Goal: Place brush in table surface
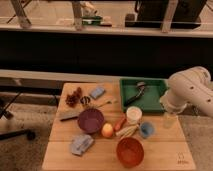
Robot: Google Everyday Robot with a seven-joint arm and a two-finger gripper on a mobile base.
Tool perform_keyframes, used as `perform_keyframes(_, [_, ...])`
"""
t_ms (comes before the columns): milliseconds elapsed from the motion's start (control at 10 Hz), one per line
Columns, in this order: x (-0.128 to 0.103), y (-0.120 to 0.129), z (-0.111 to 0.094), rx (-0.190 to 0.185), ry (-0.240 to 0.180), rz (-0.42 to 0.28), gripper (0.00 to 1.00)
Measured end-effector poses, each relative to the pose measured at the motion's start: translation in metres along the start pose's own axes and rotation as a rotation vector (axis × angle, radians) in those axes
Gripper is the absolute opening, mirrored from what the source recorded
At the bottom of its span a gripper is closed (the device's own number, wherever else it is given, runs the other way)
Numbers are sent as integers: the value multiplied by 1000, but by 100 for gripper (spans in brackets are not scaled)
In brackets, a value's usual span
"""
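A: Where to find the brush (134, 94)?

B: Inside the green tray (159, 82), left half, lying slanted: greyish head toward the far rim, slim black handle running down toward the tray's near-left corner. Touching nothing else, as far as can be told.

A: Any guess at how to handle?

B: Probably light, and stiff along the handle. Slim and smooth too, so likely to twist or slide in a loose pinch. Head possibly soft, a poor place to grip. Best taken mid-handle, squeezed across the thin way, then lifted clear of the tray's rim.

A: And the gripper (169, 119)?

B: Hanging below the pale arm (190, 92), over the right edge of the table surface (165, 150), just beside the tray's near-right corner and apart from the brush. Spread wide, carrying nothing.

A: Room for setting down?

B: Bare slats toward the near-right corner, by the small logo (183, 159). Worth minding the white cup (133, 115) and small blue bowl (146, 130) just off the tray's near edge. Purple bowl (90, 120) and orange bowl (130, 151) further left.
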Motion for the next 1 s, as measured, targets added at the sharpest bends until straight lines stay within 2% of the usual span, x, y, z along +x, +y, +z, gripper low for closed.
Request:
perform_keyframes(700, [1, 0, 0, 1, 5, -3, 80])
perform_keyframes(1000, [-7, -5, 4, 18, 2, -11, 80])
